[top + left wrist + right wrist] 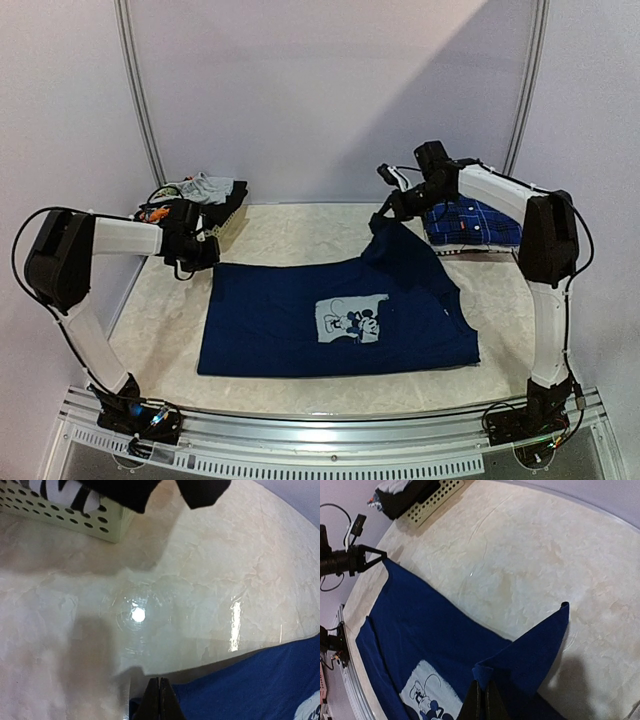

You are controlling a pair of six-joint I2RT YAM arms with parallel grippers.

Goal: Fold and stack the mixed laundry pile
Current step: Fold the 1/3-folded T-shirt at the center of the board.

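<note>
The navy T-shirt [300, 320] lies spread on the table, its pale cartoon print [352, 320] facing up. At its far left corner my left gripper [207, 258] is shut, and in the left wrist view the closed fingertips [159, 682] pinch the slightly raised navy edge [260, 680]. My right gripper [383, 215] is shut on the far right corner, lifted off the table; a navy fold [530, 645] hangs from its jaws [482, 685]. The blue plaid shirt [470, 222] lies folded at the back right. Grey [205, 187], black and orange [155, 213] pieces fill the basket.
The white perforated basket [232, 215] stands at the back left, close behind my left gripper, with black cloth [150, 490] hanging over its rim. A flat wall [330, 100] closes the back. A metal rail [330, 440] runs along the near edge.
</note>
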